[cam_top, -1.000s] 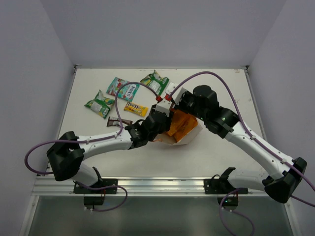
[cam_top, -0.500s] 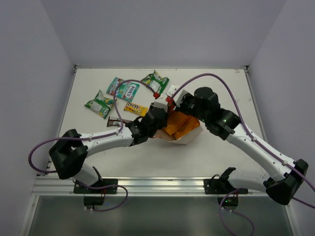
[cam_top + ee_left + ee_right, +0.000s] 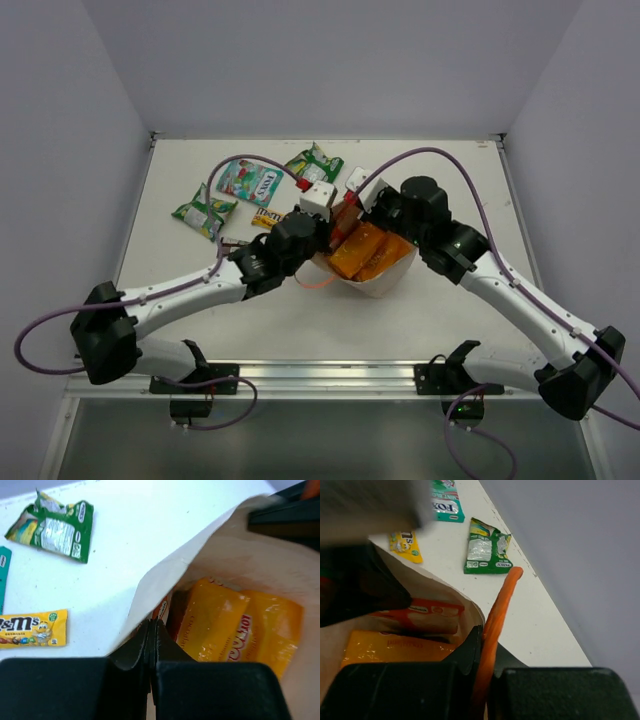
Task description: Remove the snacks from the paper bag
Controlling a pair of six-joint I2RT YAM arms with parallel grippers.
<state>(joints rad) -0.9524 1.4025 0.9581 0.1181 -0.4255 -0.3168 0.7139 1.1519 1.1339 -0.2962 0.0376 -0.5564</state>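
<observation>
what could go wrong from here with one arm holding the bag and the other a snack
1. The right jaws pinch the thin orange handle of the paper bag; a hard pull may tear it off.
2. The left jaws clamp a red snack packet in the bag, which could rip or slip free.
3. With both jaws busy, nothing is free to pull out the two orange bags; tipping the bag may dump them onto the M&M's packet beside it.

White arms (image 3: 190, 290) with black joints (image 3: 110, 340), purple cables (image 3: 440, 155).
</observation>
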